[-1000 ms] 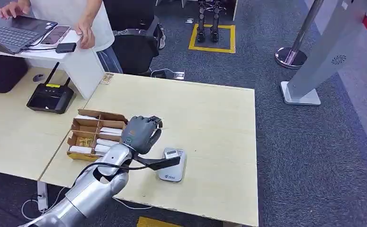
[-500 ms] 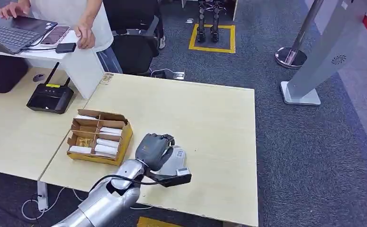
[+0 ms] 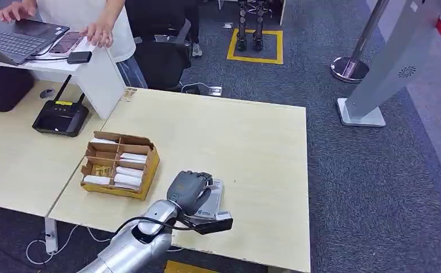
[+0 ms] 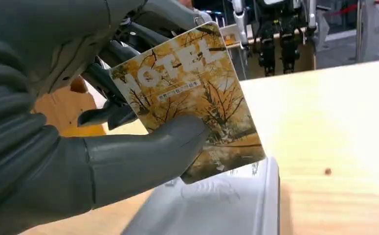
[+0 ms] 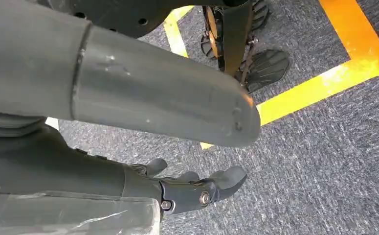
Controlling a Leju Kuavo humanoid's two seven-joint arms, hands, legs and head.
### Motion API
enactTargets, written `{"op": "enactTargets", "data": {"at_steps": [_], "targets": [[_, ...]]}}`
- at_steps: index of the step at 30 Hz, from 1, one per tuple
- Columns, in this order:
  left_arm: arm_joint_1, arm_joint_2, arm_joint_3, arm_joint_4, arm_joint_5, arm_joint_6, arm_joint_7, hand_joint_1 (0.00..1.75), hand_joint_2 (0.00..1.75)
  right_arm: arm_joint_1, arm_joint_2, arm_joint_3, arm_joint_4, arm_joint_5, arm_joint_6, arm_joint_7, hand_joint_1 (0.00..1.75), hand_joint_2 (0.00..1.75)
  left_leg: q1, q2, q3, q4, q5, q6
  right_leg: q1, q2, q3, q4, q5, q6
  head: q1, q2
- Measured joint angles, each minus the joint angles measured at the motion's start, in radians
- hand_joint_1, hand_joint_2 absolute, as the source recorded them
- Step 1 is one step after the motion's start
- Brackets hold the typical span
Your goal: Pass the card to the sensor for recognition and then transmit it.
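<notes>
My left hand [image 3: 189, 190] hovers over the grey-white sensor [image 3: 211, 206], which lies near the front edge of the wooden table [image 3: 252, 142]. In the left wrist view the thumb [image 4: 143, 156] and the fingers behind pinch a yellow card [image 4: 192, 93] printed with autumn trees and the word HOTEL. The card is tilted, its lower edge just above the sensor's [image 4: 221, 205] top face. My right hand [image 5: 197, 191] hangs above the grey carpet with loose fingers and nothing in it.
A cardboard box [image 3: 149, 162] with several more cards stands left of my left hand. A black router [image 3: 61, 116] sits on the neighbouring table. A person [image 3: 93, 28] works at a laptop [image 3: 13, 37] on a white desk behind it. Grey stand [image 3: 377, 79] on the right.
My left hand has carried the card from beside the box toward the front right and down over the sensor. The person's hand has shifted a little at the white desk's edge.
</notes>
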Motion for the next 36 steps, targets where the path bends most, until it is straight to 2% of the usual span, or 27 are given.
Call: {"op": "enactTargets", "data": {"at_steps": [14, 20, 27, 36], "targets": [[0.026, -0.014, 0.0, 0.008, 0.016, -0.002, 0.003, 1.75, 1.75, -0.001, 0.0, -0.016, 0.0, 0.0, 0.0, 0.0, 0.0, 0.0, 0.0, 0.0, 0.0, 0.0, 0.0, 0.0, 0.0, -0.001, 0.001, 0.0, 0.001, 0.001, 0.0, 0.0], [0.026, -0.012, 0.0, 0.008, 0.025, 0.022, 0.013, 1.75, 1.75, -0.001, -0.001, -0.016, 0.0, 0.006, 0.002, 0.0, 0.0, 0.0, 0.0, 0.0, 0.0, 0.0, 0.001, 0.001, 0.0, 0.0, 0.001, 0.0, 0.001, 0.001, 0.0, 0.0], [-0.01, 0.051, 0.053, -0.026, 0.026, 0.07, 0.036, 1.75, 1.75, -0.001, -0.002, -0.016, 0.0, 0.02, 0.002, 0.003, 0.0, 0.0, 0.0, 0.0, 0.0, 0.0, 0.001, 0.0, 0.0, -0.001, 0.0, 0.0, 0.001, 0.001, 0.0, 0.0], [-0.152, 0.15, 0.186, -0.063, 0.004, 0.084, 0.026, 1.75, 1.75, -0.001, -0.006, -0.016, 0.0, 0.039, 0.006, 0.003, 0.0, 0.0, 0.001, 0.0, 0.0, 0.0, 0.002, 0.001, 0.0, 0.0, 0.0, 0.001, 0.002, 0.001, 0.0, 0.0]]}}
